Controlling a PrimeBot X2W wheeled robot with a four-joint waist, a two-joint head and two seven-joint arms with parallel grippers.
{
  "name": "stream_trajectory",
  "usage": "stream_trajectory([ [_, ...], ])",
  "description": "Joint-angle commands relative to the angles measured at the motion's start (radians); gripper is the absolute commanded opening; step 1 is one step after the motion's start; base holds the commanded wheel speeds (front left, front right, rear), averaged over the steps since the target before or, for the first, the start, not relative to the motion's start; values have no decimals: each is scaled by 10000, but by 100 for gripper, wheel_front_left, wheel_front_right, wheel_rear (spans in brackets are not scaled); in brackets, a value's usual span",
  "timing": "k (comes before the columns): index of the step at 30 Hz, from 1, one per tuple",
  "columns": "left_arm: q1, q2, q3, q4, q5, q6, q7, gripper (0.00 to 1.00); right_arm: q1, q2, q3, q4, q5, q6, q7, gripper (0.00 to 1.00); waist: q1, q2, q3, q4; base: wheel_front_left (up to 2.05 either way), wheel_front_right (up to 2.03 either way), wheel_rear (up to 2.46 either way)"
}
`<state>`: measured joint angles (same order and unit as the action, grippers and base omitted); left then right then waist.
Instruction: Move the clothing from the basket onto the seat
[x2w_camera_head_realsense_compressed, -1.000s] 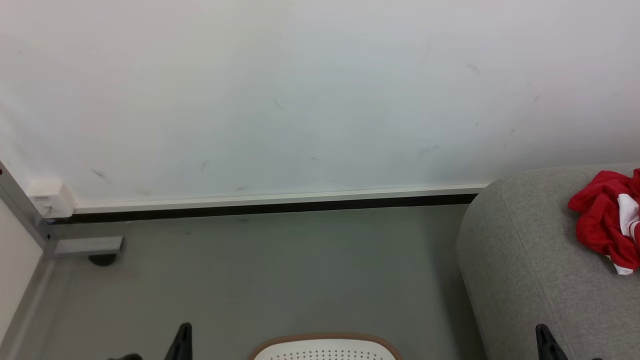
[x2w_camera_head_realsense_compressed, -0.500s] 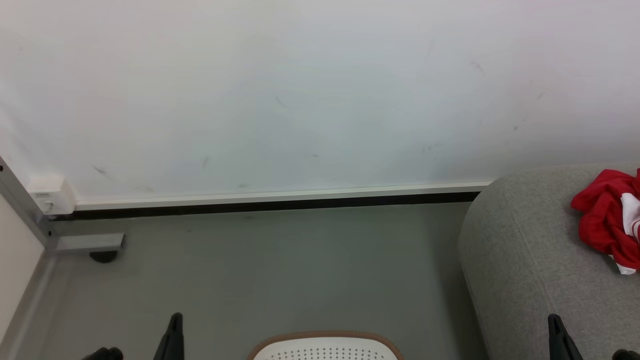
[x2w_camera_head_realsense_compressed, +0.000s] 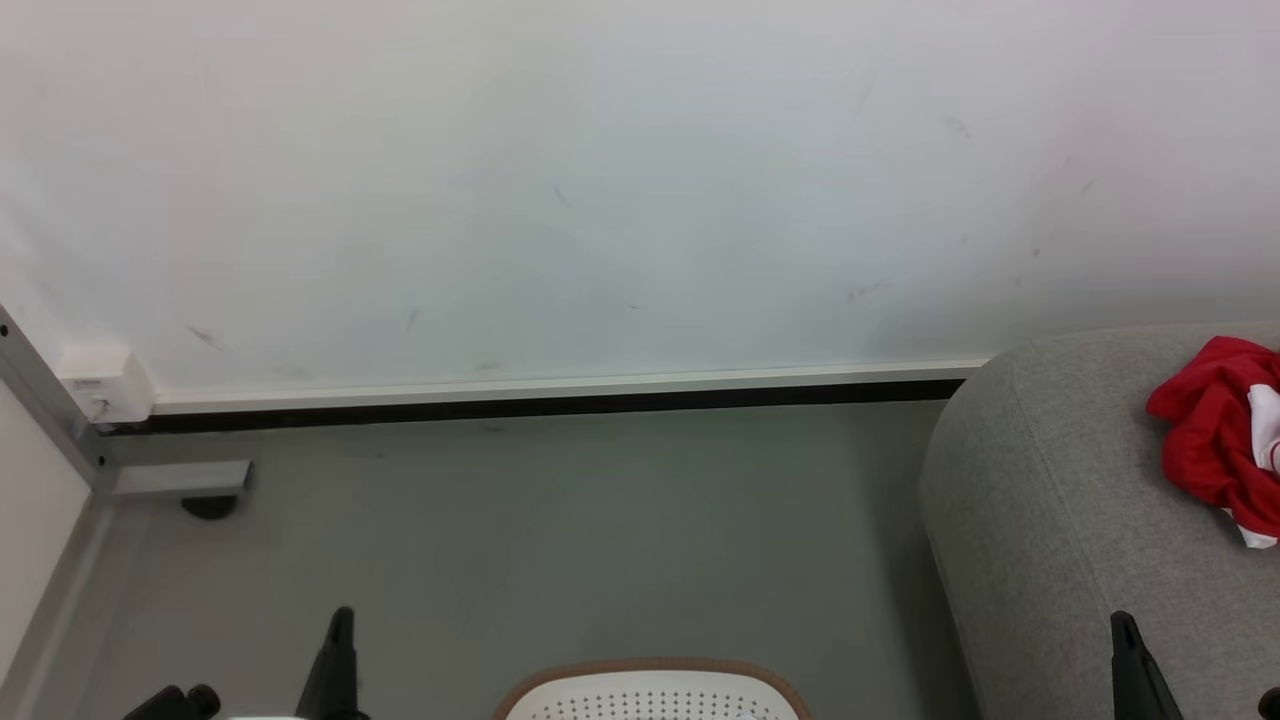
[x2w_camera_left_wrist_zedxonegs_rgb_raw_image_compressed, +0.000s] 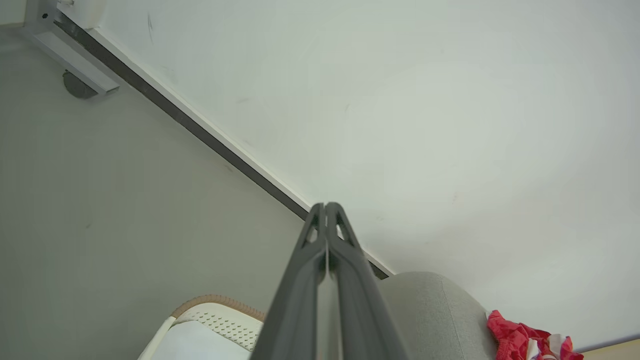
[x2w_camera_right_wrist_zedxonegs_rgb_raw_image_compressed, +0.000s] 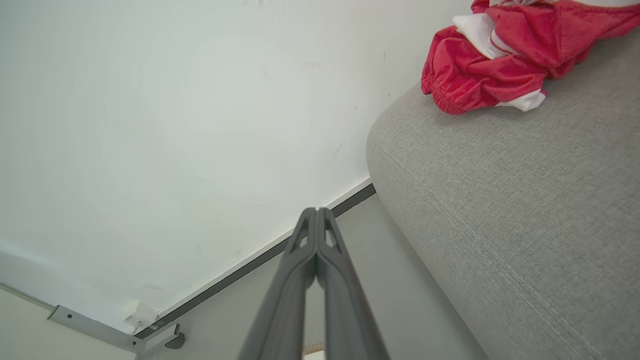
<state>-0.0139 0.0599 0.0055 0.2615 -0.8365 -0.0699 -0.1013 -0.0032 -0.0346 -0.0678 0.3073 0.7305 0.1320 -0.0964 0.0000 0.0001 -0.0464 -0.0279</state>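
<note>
My left pincer (x2w_camera_left_wrist_zedxonegs_rgb_raw_image_compressed: 325, 206) is closed tight with nothing in it, pointing toward the foot of the white wall (x2w_camera_head_realsense_compressed: 600, 200). My right pincer (x2w_camera_right_wrist_zedxonegs_rgb_raw_image_compressed: 316, 210) is closed as well, and empty. The basket (x2w_camera_head_realsense_compressed: 650, 678) stands on the grey floor (x2w_camera_head_realsense_compressed: 550, 540) between my two pincers, nearer the left one. I see little more of it than its brown rim and a strip of perforated wall. The seat (x2w_camera_right_wrist_zedxonegs_rgb_raw_image_compressed: 500, 200) lies to the right of my right pincer. The red clothing (x2w_camera_right_wrist_zedxonegs_rgb_raw_image_compressed: 480, 75) lies crumpled on top of the seat, ahead and to the right of my right pincer and well apart from both pincers.
</note>
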Motion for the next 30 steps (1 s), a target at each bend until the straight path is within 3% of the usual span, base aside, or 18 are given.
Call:
stream_trajectory([
  [1, -241, 27, 93, -149, -313, 3, 66, 0, -319, -108, -41, -178, 347, -7, 59, 0, 0, -1, 6, 4, 0, 0, 0],
  [30, -553, -15, 515, -425, -3374, -4, 933, 0, -717, -172, -215, -322, 3853, -13, 894, 0, 0, -1, 147, 92, 0, 0, 0],
])
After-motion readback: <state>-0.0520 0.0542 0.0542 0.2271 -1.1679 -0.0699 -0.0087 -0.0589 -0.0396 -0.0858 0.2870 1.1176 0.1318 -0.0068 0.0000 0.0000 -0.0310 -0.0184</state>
